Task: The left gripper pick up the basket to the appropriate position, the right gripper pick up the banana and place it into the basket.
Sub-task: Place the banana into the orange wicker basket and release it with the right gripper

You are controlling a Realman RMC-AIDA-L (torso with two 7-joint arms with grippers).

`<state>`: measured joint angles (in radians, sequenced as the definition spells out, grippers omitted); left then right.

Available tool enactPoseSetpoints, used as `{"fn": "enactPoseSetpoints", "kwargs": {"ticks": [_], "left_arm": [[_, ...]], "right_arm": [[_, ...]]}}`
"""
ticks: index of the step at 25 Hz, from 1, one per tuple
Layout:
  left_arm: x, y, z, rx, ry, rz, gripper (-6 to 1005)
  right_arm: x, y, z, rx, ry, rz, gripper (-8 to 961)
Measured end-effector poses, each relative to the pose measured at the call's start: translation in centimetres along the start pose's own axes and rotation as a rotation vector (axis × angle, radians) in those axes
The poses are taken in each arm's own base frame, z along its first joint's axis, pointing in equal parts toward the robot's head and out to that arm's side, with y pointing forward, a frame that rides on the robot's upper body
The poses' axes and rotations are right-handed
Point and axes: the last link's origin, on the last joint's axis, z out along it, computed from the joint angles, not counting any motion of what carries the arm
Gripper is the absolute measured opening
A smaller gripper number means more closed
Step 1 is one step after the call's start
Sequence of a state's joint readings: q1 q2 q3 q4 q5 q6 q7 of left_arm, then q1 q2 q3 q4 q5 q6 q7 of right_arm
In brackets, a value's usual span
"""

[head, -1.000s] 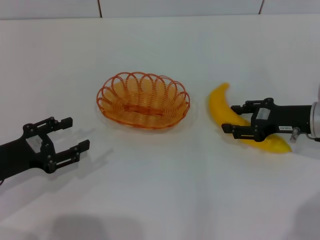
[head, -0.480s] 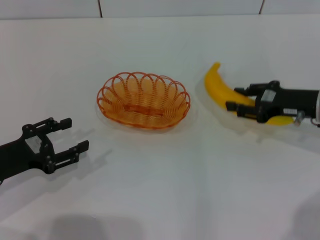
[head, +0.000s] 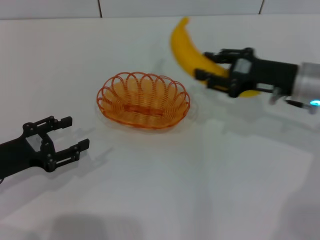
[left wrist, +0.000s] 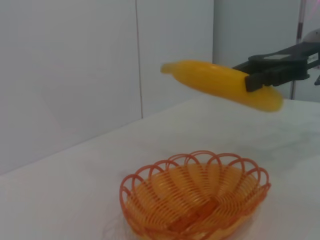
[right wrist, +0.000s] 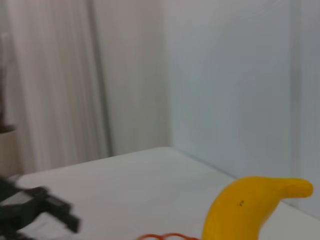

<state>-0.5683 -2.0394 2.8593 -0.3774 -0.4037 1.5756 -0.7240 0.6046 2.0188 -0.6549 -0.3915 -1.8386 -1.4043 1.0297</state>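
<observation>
The orange wire basket [head: 143, 100] rests on the white table, left of centre; it also shows in the left wrist view [left wrist: 196, 197]. My right gripper [head: 210, 69] is shut on the yellow banana [head: 192, 56] and holds it in the air to the right of and behind the basket. The banana also shows in the left wrist view [left wrist: 220, 82] and the right wrist view [right wrist: 247, 207]. My left gripper [head: 72, 134] is open and empty, low at the front left, apart from the basket.
The white table [head: 165, 190] spreads around the basket. A white wall with vertical seams [head: 99, 7] stands behind the table's far edge.
My right gripper has lifted the banana off the table and carried it up and left, toward the basket. The left gripper and the basket have not moved.
</observation>
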Motion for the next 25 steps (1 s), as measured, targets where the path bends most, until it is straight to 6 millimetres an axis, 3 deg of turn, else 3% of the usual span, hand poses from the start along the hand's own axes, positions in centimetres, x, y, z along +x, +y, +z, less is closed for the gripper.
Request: {"fn": "enactPoseSetpoints", "kwargs": {"ticks": [6, 11, 18, 25], "left_arm": [[0.4, 0.1, 0.8, -0.016, 0.015, 0.001, 729], [0.7, 0.0, 1.2, -0.023, 0.015, 0.009, 729], [0.8, 0.1, 1.6, -0.032, 0.023, 0.009, 730], [0.7, 0.1, 1.4, -0.027, 0.023, 0.007, 730]], "right_arm": [[-0.7, 1.8, 4.7, -0.131, 0.051, -0.089, 543], [-0.4, 2.3, 7.2, -0.135, 0.096, -0.120, 559], [0.6, 2.3, 8.2, -0.094, 0.144, -0.136, 580], [0.1, 2.9, 8.0, -0.136, 0.110, -0.120, 602]]}}
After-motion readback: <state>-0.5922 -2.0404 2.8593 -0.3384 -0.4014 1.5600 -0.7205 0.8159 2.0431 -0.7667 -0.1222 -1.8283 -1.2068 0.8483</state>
